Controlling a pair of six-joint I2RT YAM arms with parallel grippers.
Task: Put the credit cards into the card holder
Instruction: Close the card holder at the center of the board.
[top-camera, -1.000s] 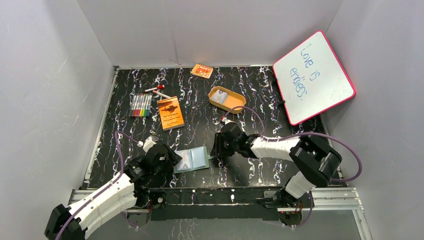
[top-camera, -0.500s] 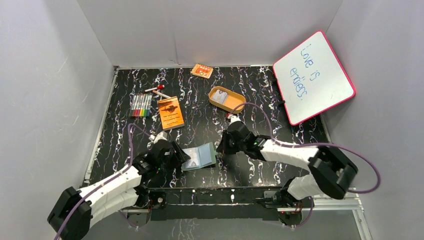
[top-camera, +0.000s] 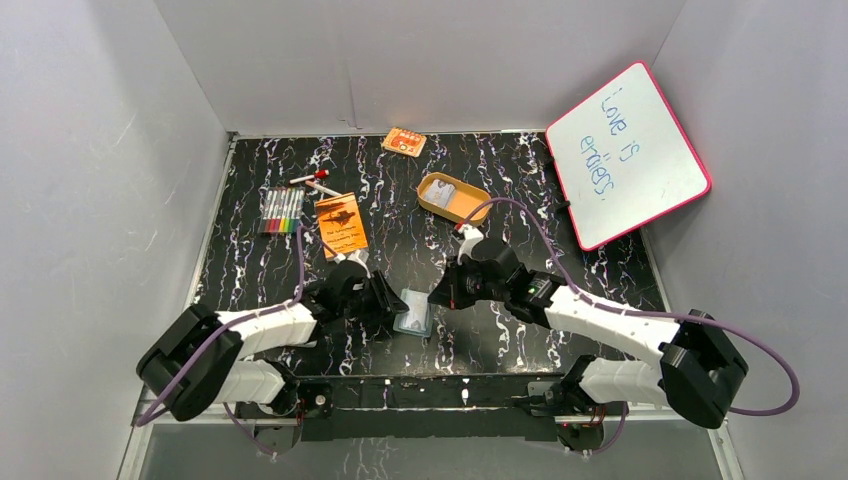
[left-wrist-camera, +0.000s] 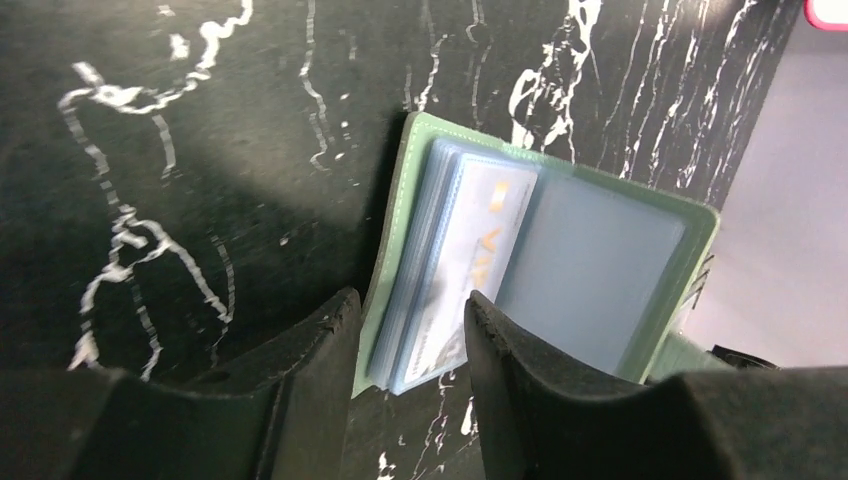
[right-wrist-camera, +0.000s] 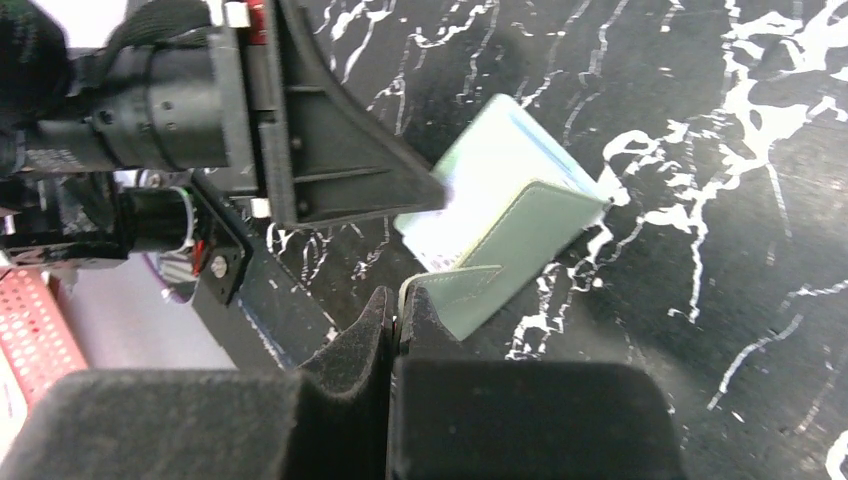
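Left gripper (left-wrist-camera: 410, 300): the jaws stand part open, wider than what sits between them, the near edge of the small sage-green folding card holder (left-wrist-camera: 600, 265), taking in one cover plus the stack of clear bluish plastic pockets. The inner faces do not yet appear to bear on the stack. Not yet grasping, though contact is a judgement.

Right gripper (right-wrist-camera: 393, 300): fingers clenched together on a thin green flap of the card holder, taken from the opposite side.

Card holder: near the front centre of the black white-veined table (top-camera: 250, 270), between the two grippers and half folded. I cannot tell whether it rests on the surface or is lifted. In the left wrist view the pocket openings run away from the left fingers.

A pale grey-white credit card with orange marking (left-wrist-camera: 485, 240) is seated in the front pocket.

Farther out is the tan oval tray (top-camera: 482, 210), well apart from the holder, just beyond the right gripper. A pale flat rectangle (top-camera: 446, 189) lies in it, judged to be a remaining card but too small to confirm.

Deciding relation: the tray lies straight out from the right gripper, its long axis slanting far-left to near-right. The right arm is nearer and would have to give up the flap first.
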